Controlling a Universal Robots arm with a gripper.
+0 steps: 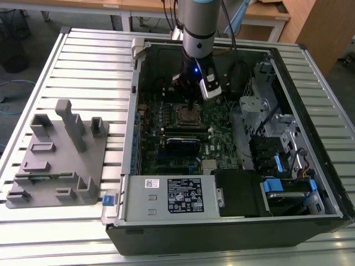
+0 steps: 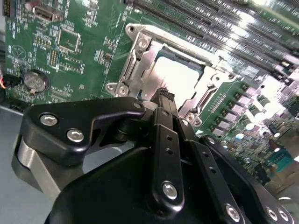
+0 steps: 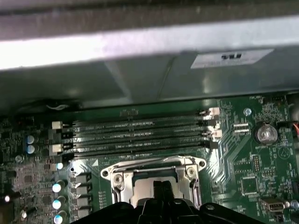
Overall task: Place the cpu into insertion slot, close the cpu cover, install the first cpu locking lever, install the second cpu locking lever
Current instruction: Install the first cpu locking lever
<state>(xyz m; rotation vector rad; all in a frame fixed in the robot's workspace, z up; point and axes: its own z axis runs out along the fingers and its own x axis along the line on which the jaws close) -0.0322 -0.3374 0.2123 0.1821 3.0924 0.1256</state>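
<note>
Exterior view: an open computer case [image 1: 310, 183] lies at centre and right of the frame on a slatted metal counter [image 1: 89, 61]. A grey fixture block [image 1: 61, 160] with upright posts rests on the counter at lower left, apart from the case. Inside the case, a green motherboard [image 1: 166, 119] sits at centre, a labelled power supply [image 1: 166, 197] along the lower edge, and blue-tabbed drive bays [image 1: 285, 185] at lower right. Both wrist views show a coin battery [image 2: 36, 80] [image 3: 266, 134] on the board; the first wrist view shows memory slots [image 3: 135, 135] at mid-frame.

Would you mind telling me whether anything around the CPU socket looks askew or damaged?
Nothing stands out. The cpu lies flat and square within the cpu cover, with the gripper directly above it.
</note>
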